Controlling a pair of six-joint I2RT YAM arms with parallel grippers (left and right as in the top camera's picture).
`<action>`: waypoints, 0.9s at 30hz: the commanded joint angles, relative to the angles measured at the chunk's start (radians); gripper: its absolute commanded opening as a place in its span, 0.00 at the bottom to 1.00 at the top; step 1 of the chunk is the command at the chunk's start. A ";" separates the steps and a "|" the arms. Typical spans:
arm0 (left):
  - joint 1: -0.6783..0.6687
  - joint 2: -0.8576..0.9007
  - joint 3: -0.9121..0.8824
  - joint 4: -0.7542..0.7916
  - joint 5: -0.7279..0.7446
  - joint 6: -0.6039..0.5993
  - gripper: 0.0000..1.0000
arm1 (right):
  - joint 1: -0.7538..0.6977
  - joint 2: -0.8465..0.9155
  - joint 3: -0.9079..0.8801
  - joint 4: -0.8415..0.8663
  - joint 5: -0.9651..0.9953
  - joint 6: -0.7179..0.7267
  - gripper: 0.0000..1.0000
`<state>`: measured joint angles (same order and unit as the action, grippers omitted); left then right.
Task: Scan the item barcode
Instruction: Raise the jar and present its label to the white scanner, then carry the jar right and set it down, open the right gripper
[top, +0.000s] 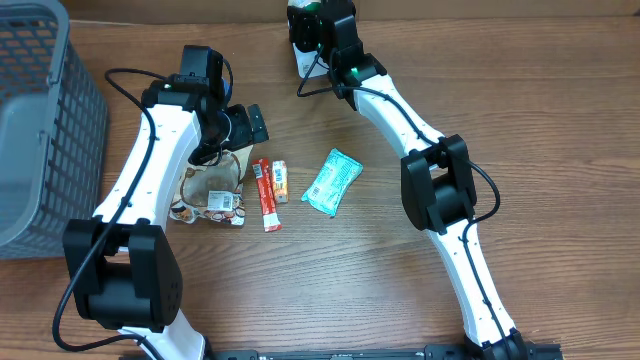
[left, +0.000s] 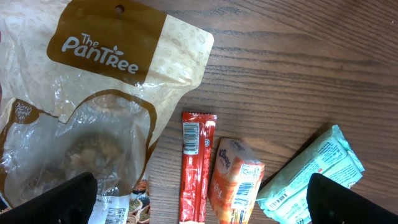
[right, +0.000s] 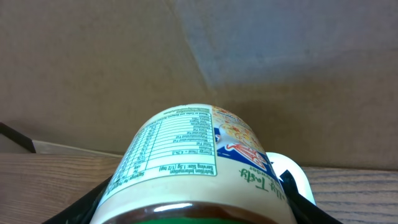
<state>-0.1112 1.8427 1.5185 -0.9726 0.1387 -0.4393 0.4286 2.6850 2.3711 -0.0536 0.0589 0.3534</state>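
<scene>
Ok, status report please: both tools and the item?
Left tool open above PanTree bag. Right tool shut on tub, nutrition label showing, no barcode visible. Nothing blocking it.

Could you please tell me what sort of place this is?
Probably a mock shop checkout on a wooden table: a grey shopping basket, a PanTree bag and teal packet laid out, a labelled tub in the right claw.

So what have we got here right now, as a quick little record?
left fingers: open, above the table items
right fingers: closed on a tub, nutrition label showing
on table: brown PanTree pouch, red stick packet, orange tissue pack, teal packet
barcodes visible: red stick packet, orange tissue pack, teal packet
basket: grey, beside the left arm
</scene>
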 joint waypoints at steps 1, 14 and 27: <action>-0.001 -0.001 0.020 -0.001 0.008 -0.003 0.99 | -0.009 -0.010 0.019 0.029 0.006 0.045 0.04; -0.001 -0.001 0.020 -0.001 0.008 -0.003 1.00 | -0.031 -0.284 0.019 -0.220 -0.061 0.040 0.04; -0.001 -0.001 0.020 -0.001 0.008 -0.003 1.00 | -0.241 -0.624 0.019 -1.241 -0.060 0.153 0.04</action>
<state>-0.1112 1.8427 1.5185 -0.9730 0.1387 -0.4393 0.2756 2.0888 2.3810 -1.1793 -0.0090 0.4278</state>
